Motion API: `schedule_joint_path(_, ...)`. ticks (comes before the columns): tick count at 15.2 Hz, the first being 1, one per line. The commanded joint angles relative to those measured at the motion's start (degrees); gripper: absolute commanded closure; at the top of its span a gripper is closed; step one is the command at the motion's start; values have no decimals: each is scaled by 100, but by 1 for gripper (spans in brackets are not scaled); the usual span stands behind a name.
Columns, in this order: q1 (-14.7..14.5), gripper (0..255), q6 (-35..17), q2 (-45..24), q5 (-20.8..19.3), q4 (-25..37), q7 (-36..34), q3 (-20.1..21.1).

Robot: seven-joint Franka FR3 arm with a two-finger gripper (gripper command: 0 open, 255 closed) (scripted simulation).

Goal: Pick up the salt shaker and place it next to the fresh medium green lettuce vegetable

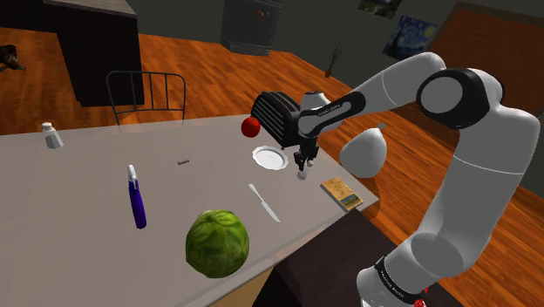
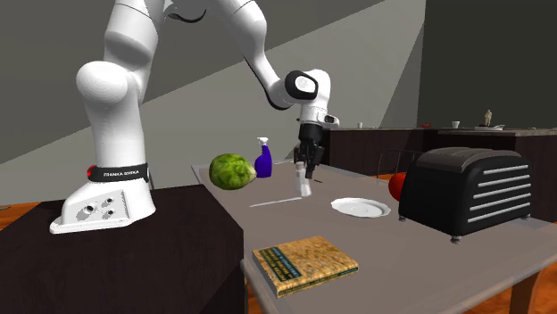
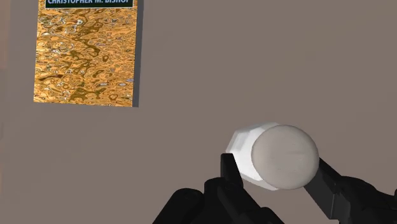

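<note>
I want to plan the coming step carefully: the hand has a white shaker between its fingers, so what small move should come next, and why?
Probably carry the white shaker over the knife toward the lettuce. The hand already clasps the shaker, which is near the plate and well apart from the lettuce.

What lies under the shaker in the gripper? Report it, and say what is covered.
Bare table shows around the white shaker clasped in the gripper; the book lies apart, not beneath it. The shaker's own body covers the spot directly below it.
</note>
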State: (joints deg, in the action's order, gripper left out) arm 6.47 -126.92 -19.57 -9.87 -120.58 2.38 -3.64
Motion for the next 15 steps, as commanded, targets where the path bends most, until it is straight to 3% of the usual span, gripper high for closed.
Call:
schedule_joint_path(1,1,255,147,123,9,25,26,1)
schedule_joint_path(15,-16,255,1077,810,56,274,157,11)
